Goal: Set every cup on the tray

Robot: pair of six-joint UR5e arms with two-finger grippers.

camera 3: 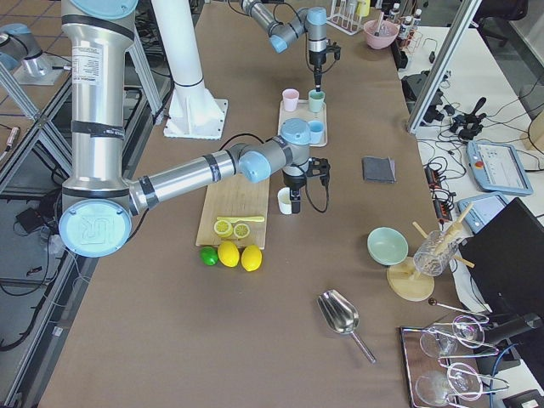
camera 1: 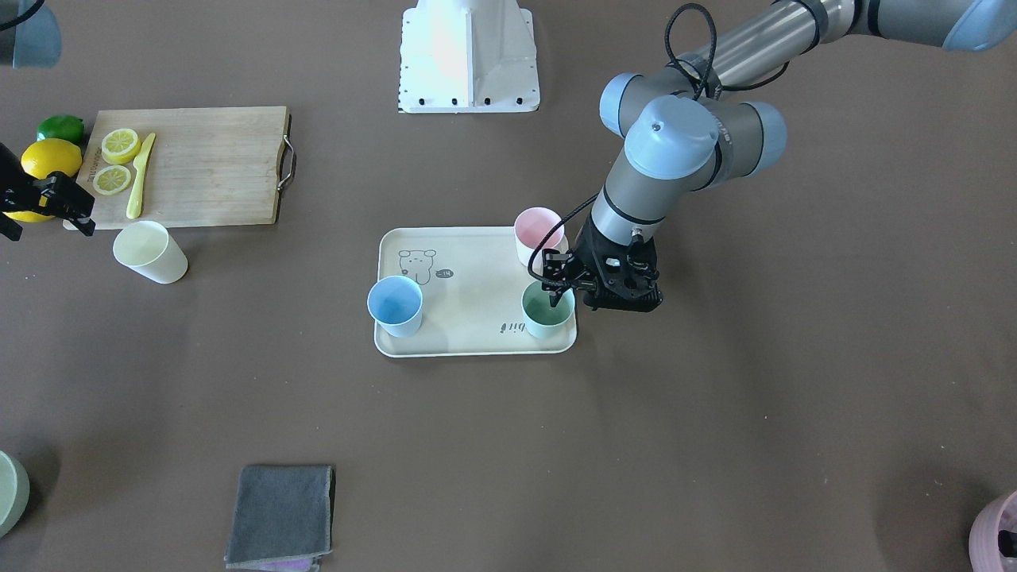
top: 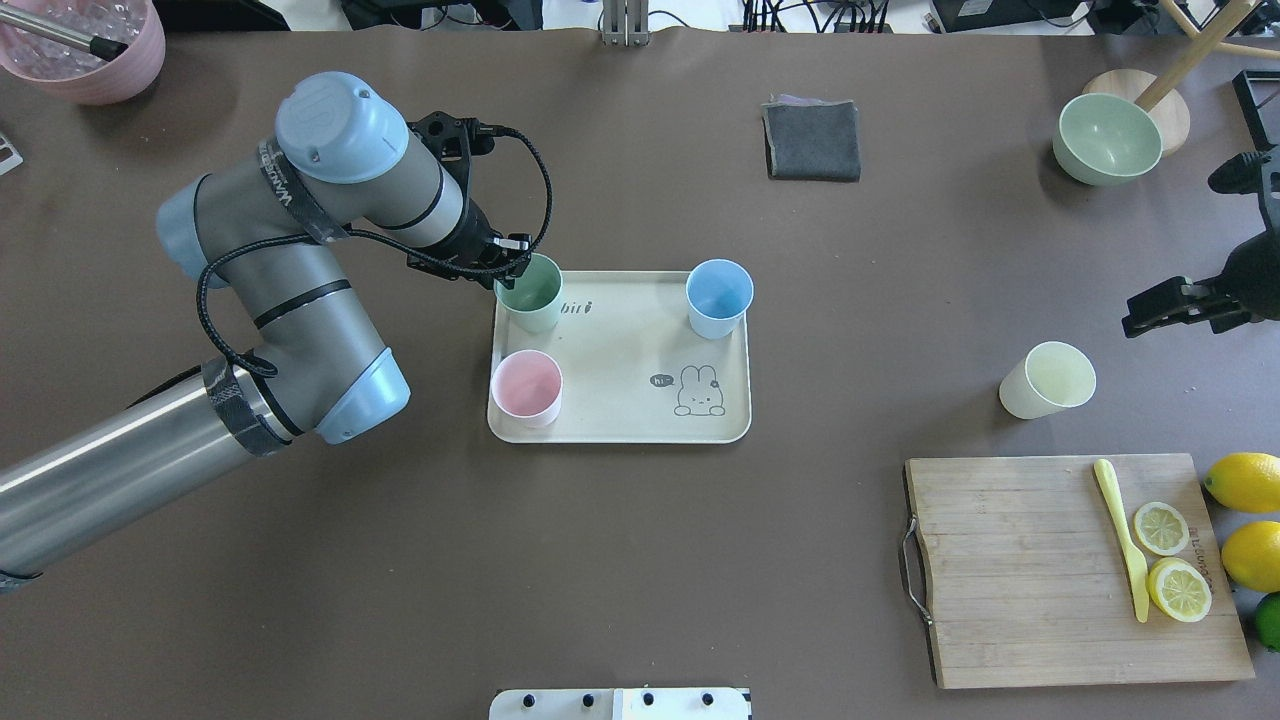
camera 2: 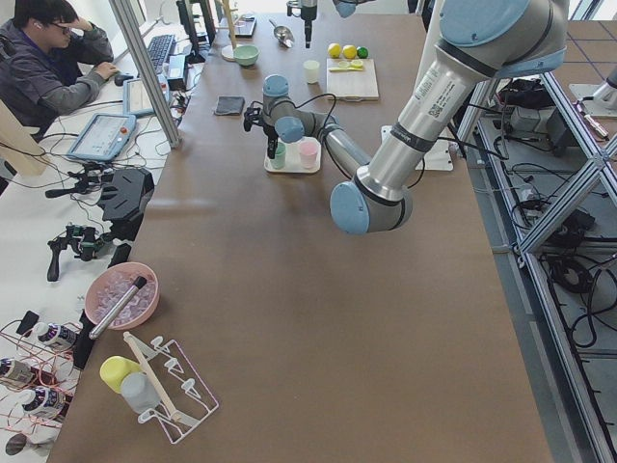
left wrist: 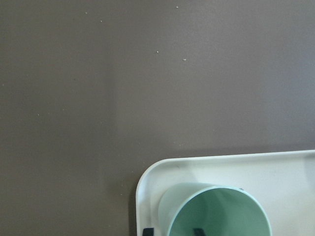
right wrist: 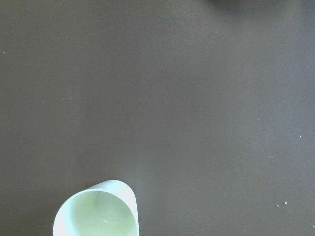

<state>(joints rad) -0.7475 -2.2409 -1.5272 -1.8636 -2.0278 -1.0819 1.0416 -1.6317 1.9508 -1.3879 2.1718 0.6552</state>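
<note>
The cream tray (top: 620, 400) lies mid-table with three cups standing on it: pink (top: 527, 388), light blue (top: 718, 298) and mint green (top: 530, 290). My left gripper (top: 510, 262) is over the mint cup's rim at the tray's corner. In the left wrist view one fingertip (left wrist: 147, 231) is outside the mint cup (left wrist: 216, 211) and the other inside, both apart from the wall, so it is open. The pale yellow cup (top: 1047, 380) stands on the table off the tray. My right gripper (camera 1: 48, 230) hovers beside and above it, open and empty.
A wooden cutting board (top: 1020, 570) with lemon slices and a yellow knife (top: 1122, 535) lies near the yellow cup, with lemons (top: 1245, 482) beside it. A grey cloth (top: 812, 140), a green bowl (top: 1107, 138) and a mauve pot (top: 85, 50) sit along the far edge.
</note>
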